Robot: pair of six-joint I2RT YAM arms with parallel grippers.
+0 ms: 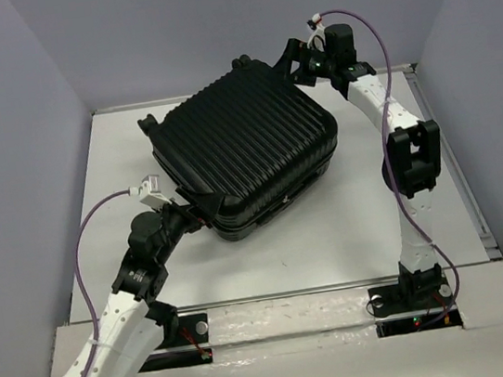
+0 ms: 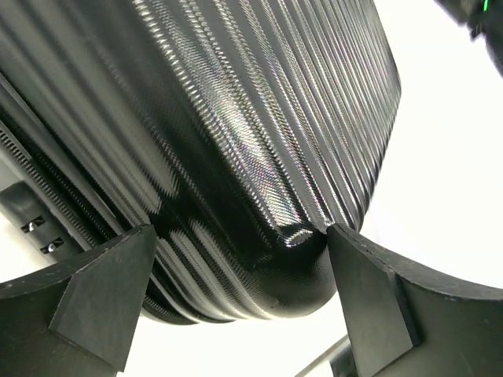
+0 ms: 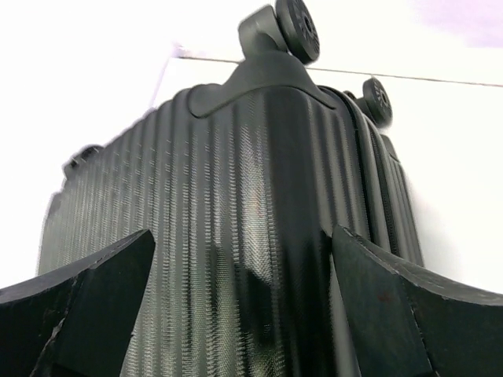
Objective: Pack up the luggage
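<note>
The luggage point(image 1: 243, 143) is a black ribbed hard-shell suitcase lying flat and closed in the middle of the white table, turned at an angle. My left gripper point(image 1: 200, 210) is at its near-left corner, jaws wide open. In the left wrist view the rounded corner of the luggage point(image 2: 236, 141) sits between the fingers of the left gripper point(image 2: 240, 236). My right gripper point(image 1: 301, 60) is at the far-right corner, open. In the right wrist view the right gripper point(image 3: 242, 234) straddles the ribbed shell of the luggage point(image 3: 236, 157), below two wheels point(image 3: 297, 27).
Grey walls close in the table point(image 1: 333, 233) at the back and on both sides. A metal rail point(image 1: 462, 187) runs along the right edge. The arm bases stand on the raised near ledge point(image 1: 287, 310). Wheels point(image 1: 147, 122) stick out at the suitcase's far-left side.
</note>
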